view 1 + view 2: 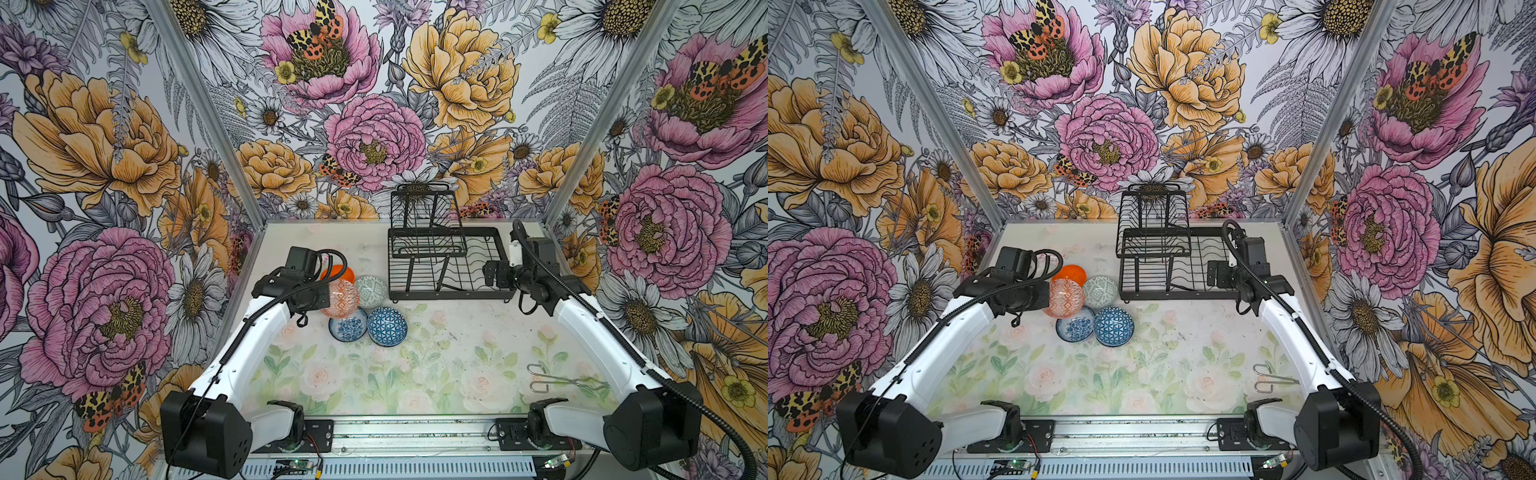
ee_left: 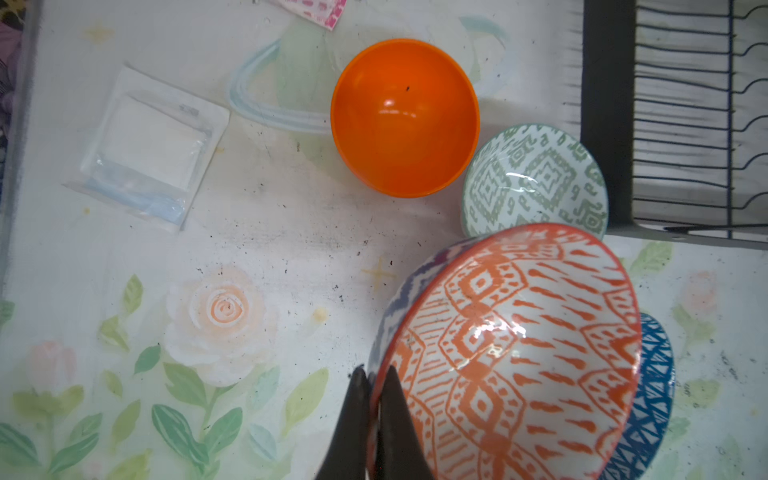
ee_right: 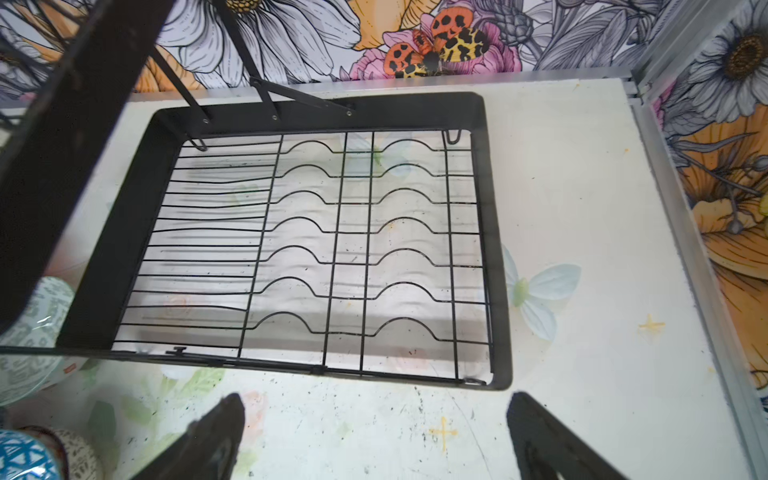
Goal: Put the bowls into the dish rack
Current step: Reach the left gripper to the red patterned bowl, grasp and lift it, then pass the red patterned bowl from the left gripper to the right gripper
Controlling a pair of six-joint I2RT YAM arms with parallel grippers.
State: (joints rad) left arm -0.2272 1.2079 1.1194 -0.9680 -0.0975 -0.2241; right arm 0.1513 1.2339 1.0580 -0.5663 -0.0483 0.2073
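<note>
Nearest runs a grey metal rail (image 1: 415, 438) carrying both arm bases (image 1: 208, 432); beyond it stretches the table (image 1: 436, 357), covered in a pale print of pink roses and green leaves, scuffed and dotted with dark specks; walls (image 1: 374, 104) of bold wallpaper, with big pink and orange flowers, daisies and spotted moths, close it in on three sides, joined by silver corner posts (image 1: 199, 112); metal tongs (image 1: 567, 380) lie near the front right; a clear packet (image 2: 149, 149) lies flat on the table left of the bowls; the dish rack (image 1: 449, 270) stands at the back, right of centre, its raised basket on its left end; just left of it, outside it, sit a plain orange bowl (image 1: 338, 272) farthest back, a grey-green bowl (image 1: 371, 291) near the rack's corner, and a blue flowered bowl (image 1: 348, 324) and a blue geometric bowl (image 1: 387, 326) side by side in front; the left gripper (image 2: 375, 374) pinches the rim of the orange-white bowl (image 1: 344, 298), held tilted amid those four; the right gripper (image 3: 376, 399) hovers by the rack's right end, jaws spread wide and empty.
</note>
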